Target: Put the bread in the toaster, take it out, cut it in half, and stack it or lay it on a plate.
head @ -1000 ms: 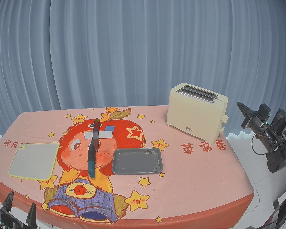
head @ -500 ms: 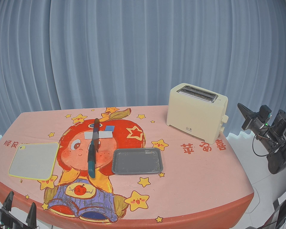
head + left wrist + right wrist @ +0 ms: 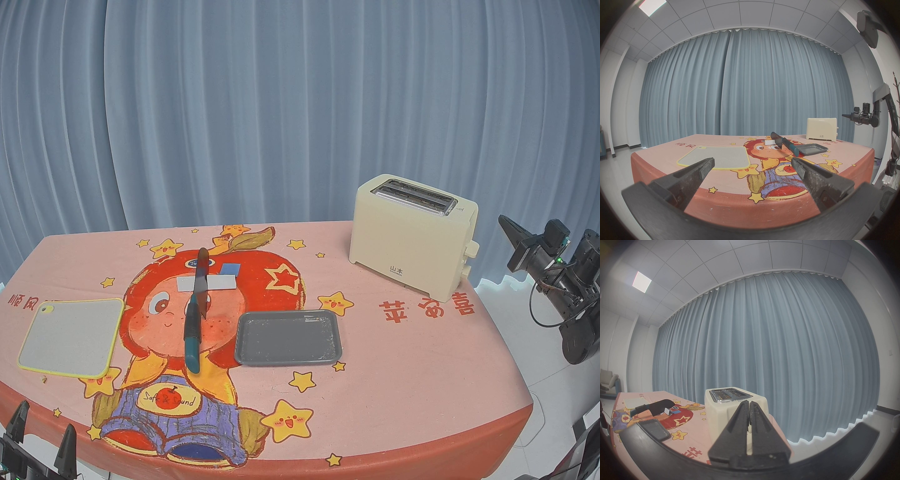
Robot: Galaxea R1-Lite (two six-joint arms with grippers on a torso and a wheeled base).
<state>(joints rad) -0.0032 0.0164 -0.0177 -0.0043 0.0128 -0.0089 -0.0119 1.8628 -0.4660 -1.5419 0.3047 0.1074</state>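
We are looking at the cream two-slot toaster (image 3: 409, 240), which is standing upright near the far right corner of the table (image 3: 406, 375), its slots facing up. Toward the middle of the table the grey tray (image 3: 287, 337) is lying flat with nothing on it. Just beside the tray, on the side nearer the left edge, the knife (image 3: 197, 306) is pointing its teal handle at the front edge, and its dark blade is crossing a small white block (image 3: 215, 283). Well apart, near the left edge, the yellow-rimmed cutting board (image 3: 72, 337) is lying bare.

We are finding the right gripper (image 3: 509, 228) hanging in the air beyond the right edge, level with the toaster, its fingers pressed together on nothing. The left gripper (image 3: 45, 420) is sitting below the front left corner, its fingers spread wide and holding nothing.
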